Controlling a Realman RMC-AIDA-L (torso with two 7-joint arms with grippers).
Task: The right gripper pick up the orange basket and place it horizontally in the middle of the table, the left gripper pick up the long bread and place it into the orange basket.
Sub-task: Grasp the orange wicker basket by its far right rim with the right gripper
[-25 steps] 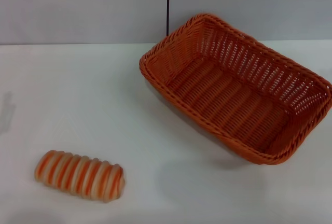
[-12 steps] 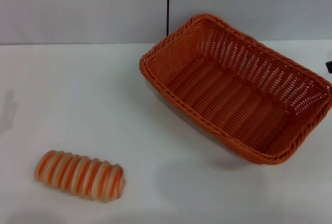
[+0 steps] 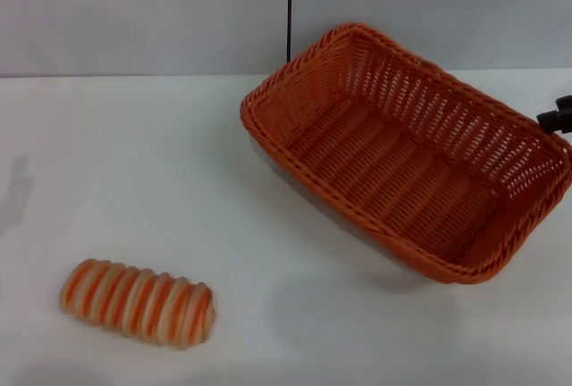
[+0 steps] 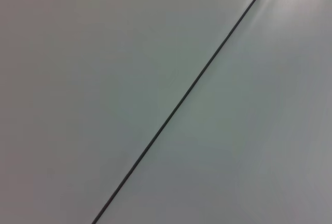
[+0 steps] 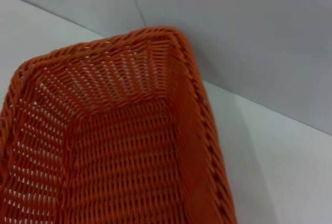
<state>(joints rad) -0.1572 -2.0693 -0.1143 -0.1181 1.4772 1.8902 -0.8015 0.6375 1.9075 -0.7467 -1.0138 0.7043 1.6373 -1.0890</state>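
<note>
The orange basket (image 3: 407,154) lies at an angle on the white table (image 3: 134,163), at the right half of the head view, and nothing is inside it. It takes up the left and lower part of the right wrist view (image 5: 109,146) from close above. A black tip of my right gripper (image 3: 556,116) pokes in at the right edge, just past the basket's far right rim. The long bread (image 3: 138,302) rests striped side up near the table's front left corner. My left gripper is out of view; its wrist camera sees only the grey wall.
A grey wall (image 3: 143,11) with a thin dark vertical seam (image 3: 290,6) stands behind the table. That seam (image 4: 181,99) crosses the left wrist view diagonally. Bare tabletop lies between the bread and the basket.
My right gripper has come into sight at the right edge, moving inward toward the basket's far rim. Basket and bread have not moved.
</note>
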